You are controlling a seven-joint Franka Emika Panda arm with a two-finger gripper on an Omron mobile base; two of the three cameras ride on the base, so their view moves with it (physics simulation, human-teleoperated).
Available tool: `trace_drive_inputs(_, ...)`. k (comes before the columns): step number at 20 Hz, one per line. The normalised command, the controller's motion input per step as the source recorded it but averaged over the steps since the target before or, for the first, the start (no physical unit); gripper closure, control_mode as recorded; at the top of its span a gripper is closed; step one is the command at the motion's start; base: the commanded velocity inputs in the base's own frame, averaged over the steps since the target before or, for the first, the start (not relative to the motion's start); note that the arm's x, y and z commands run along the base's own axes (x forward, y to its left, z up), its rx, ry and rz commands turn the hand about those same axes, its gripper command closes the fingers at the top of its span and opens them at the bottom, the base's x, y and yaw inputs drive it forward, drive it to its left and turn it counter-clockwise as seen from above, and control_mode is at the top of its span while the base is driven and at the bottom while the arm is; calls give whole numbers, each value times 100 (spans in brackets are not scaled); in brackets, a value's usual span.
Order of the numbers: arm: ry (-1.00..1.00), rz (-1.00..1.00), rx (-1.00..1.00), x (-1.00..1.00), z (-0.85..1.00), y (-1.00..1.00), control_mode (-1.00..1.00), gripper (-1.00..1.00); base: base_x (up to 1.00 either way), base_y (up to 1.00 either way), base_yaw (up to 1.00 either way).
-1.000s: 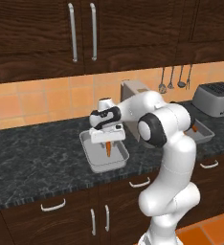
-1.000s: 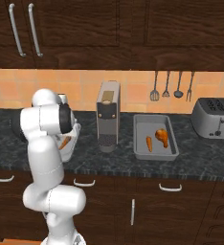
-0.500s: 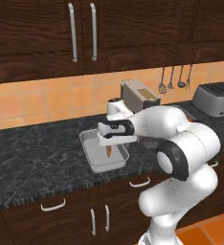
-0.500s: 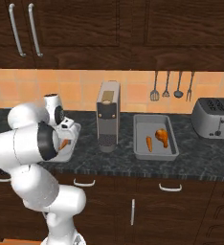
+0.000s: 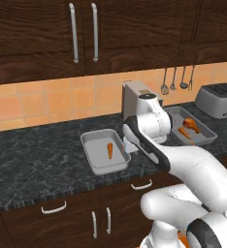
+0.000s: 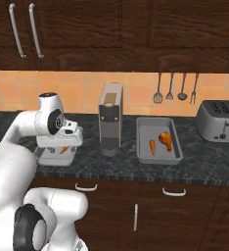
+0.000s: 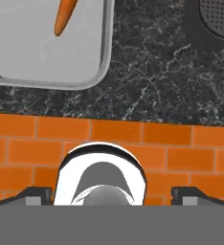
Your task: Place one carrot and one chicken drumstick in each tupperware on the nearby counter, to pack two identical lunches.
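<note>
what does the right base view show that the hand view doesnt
Right base view alone: the second tupperware holding a carrot and a chicken drumstick, the toaster, the hanging utensils, and the upper cabinets.

Hand view alone: the orange floor tiles below the counter edge, and the open tool with nothing between its tips.

Both: the near tupperware with one carrot lying in it, the black counter, and the coffee machine.

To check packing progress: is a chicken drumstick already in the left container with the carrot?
No, the left container holds just a carrot.
</note>
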Motion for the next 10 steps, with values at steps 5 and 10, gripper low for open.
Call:
trace_drive_inputs(5,-36,18,0,-100,15,-42,-100,-100,0,0,0)
trace_drive_inputs(10,-21,9,5,-49,76,-18,-100,-100,0,0,0)
